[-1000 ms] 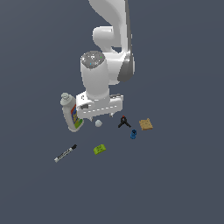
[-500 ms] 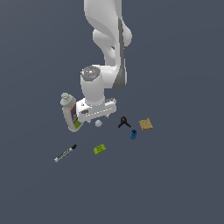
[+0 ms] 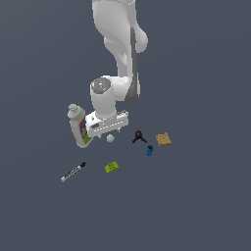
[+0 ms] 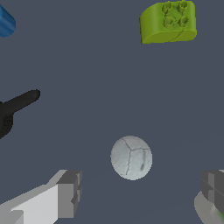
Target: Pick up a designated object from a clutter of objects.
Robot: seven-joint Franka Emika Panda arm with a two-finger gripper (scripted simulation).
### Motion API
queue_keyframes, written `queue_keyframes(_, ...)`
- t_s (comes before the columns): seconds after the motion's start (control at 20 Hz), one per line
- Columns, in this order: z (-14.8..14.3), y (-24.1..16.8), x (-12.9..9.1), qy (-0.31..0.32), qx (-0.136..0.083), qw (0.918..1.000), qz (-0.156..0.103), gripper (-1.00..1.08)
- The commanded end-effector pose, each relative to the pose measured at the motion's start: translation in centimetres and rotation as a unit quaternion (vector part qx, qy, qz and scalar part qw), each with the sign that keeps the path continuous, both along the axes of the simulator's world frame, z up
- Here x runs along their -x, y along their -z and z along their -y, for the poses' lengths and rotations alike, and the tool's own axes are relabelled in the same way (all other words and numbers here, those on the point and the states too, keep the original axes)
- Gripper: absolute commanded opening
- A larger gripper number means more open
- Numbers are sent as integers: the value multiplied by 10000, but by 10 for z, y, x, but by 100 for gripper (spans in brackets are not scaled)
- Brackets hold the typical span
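Exterior view: the hand (image 3: 109, 133) hangs low over the dark counter (image 3: 196, 206), with the white ball (image 3: 111, 138) just below its fingertips. The white bottle (image 3: 80, 126) lies close beside the hand, the black clamp (image 3: 139, 137), blue piece (image 3: 149, 150) and tan square (image 3: 163, 139) on its other side. The lime-green block (image 3: 112, 167) and marker (image 3: 73, 171) lie farther off.

Wrist view: the fingers (image 4: 70, 192) are spread apart, holding nothing; the ball (image 4: 131, 157) sits between them, touching neither. Beyond it lies the green block (image 4: 168, 22), apart from the hand.
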State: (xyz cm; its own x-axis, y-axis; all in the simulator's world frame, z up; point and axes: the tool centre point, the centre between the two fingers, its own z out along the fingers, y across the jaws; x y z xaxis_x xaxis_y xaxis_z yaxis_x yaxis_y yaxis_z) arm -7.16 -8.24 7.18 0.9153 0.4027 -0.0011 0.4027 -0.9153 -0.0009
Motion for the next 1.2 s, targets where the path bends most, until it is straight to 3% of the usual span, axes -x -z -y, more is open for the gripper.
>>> queue_keyframes(0.0, 0, 0, 0, -3, 0, 10000, 3, 100)
queue_keyframes(0.95, 0, 51, 1, -16, 2, 10000, 7, 100)
queue_keyframes(1.0, 0, 51, 1, -16, 2, 10000, 7, -100)
queue_keyframes(1.15, 0, 51, 1, -16, 2, 10000, 7, -100)
